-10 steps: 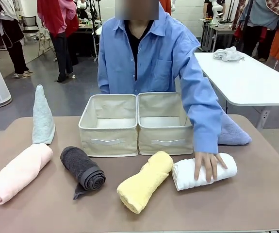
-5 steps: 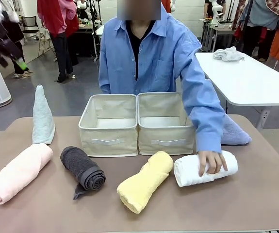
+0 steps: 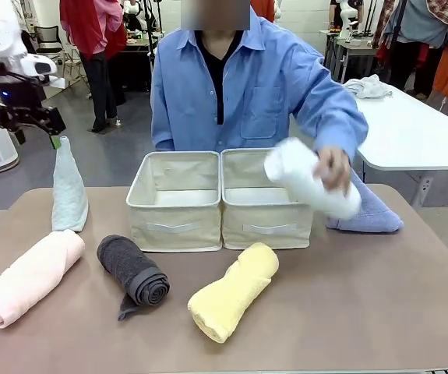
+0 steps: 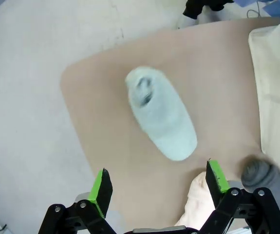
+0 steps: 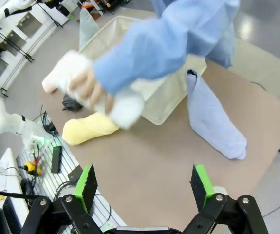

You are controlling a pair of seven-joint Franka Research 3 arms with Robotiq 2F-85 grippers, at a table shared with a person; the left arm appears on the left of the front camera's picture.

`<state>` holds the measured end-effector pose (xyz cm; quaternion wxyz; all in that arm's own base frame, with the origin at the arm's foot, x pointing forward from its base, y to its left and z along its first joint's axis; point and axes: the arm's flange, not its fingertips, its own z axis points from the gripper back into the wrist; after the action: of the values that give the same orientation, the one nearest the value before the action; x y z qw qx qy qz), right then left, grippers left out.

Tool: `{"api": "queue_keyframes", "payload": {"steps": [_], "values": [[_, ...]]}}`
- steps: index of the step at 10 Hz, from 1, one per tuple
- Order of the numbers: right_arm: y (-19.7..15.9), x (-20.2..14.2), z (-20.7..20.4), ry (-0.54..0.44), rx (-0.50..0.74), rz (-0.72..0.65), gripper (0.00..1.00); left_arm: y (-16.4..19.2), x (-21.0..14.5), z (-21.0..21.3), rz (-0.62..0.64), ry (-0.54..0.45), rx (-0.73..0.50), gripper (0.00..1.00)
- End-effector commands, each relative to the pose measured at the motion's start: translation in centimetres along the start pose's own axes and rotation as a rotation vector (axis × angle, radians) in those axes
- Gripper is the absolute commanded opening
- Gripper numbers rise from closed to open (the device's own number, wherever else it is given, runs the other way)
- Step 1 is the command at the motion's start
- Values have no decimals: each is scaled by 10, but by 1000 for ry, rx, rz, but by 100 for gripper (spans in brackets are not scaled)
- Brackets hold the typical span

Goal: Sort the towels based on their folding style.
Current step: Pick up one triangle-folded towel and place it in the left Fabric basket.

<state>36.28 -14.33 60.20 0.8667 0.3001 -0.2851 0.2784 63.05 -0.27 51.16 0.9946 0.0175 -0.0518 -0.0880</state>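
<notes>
My left gripper (image 3: 33, 131) hangs open above the tip of the upright sage-green triangle towel (image 3: 69, 191); from the wrist that towel (image 4: 160, 117) lies straight ahead between my open fingers. On the near table lie the pink roll (image 3: 29, 276), the dark grey roll (image 3: 134, 273) and the yellow roll (image 3: 234, 290). A person's hand holds the white roll (image 3: 309, 178) in the air over the right bin (image 3: 264, 226). The lavender-blue triangle towel (image 3: 372, 212) lies right of that bin. My right gripper (image 5: 144, 183) is open and held high, well away from the lavender-blue towel (image 5: 210, 117).
Two cream fabric bins stand side by side at mid-table, the left bin (image 3: 175, 226) touching the right one. The person leans over the far edge. A white table (image 3: 410, 132) with a small white rag stands behind on the right.
The person's hand has lifted the white roll off the table and carried it up over the right bin. My left arm has come into view above the sage-green towel.
</notes>
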Motion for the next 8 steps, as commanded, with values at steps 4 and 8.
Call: {"api": "queue_keyframes", "payload": {"steps": [4, 8], "values": [[-1, -1, -1, -19, 9, -1, 100, -10, 7, -3, -1, -42, 3, 100], [-1, -1, -1, -19, 9, -1, 100, -10, 7, -3, -1, -42, 3, 100]]}}
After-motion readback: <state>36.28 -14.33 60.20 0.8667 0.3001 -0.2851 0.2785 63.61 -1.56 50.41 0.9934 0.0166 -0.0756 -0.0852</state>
